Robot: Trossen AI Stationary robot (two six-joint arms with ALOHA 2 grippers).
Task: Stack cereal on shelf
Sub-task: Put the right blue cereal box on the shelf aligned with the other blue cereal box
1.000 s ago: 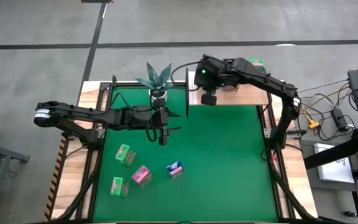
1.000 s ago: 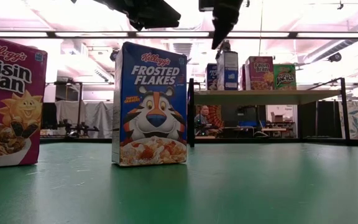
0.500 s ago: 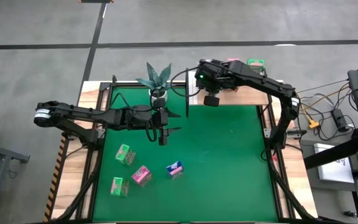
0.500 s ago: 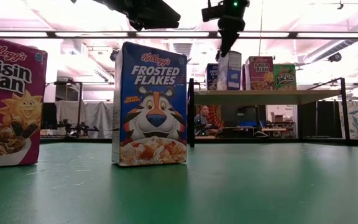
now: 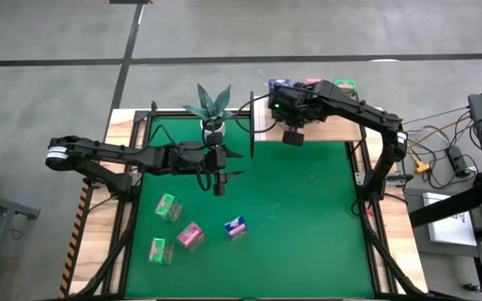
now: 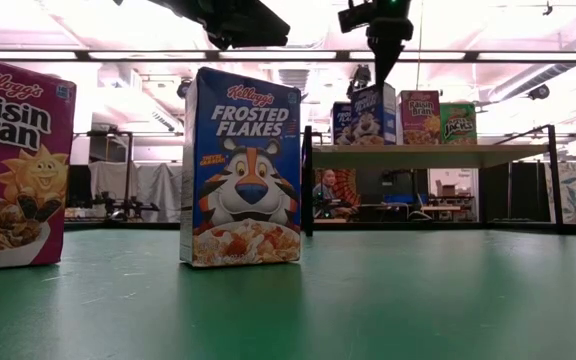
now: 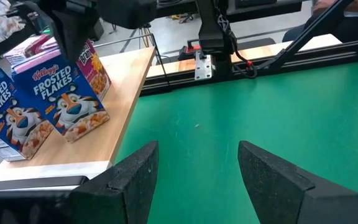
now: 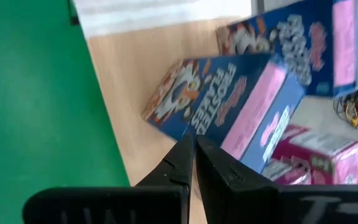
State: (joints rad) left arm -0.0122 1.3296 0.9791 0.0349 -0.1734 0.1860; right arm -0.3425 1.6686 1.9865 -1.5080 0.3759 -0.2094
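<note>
Inspecting from above: two arms over a green table, shelf at the far edge.
Shelf: light-wood board with black upright frame, at the far right of the table.
Boxes on shelf: two blue Frosted Flakes boxes stand upright side by side at the shelf's left end; a pink Raisin Bran box and a green box stand further right. The left wrist view shows another pink box behind the blue ones.
Right gripper: above the shelf's left end, over the blue boxes; in the low view its fingertips touch the nearer blue box. Fingers pressed together, nothing between them, as the right wrist view shows.
Left gripper: hovering over the table's middle left, near the potted plant. Fingers partly open, holding nothing.
Boxes on table: four loose in the near left area, namely a green box, a pink box, a blue box and a second green box. All are well apart from both grippers.
Low view foreground: the blue Frosted Flakes box stands upright, with the pink Raisin Bran box to its left.
</note>
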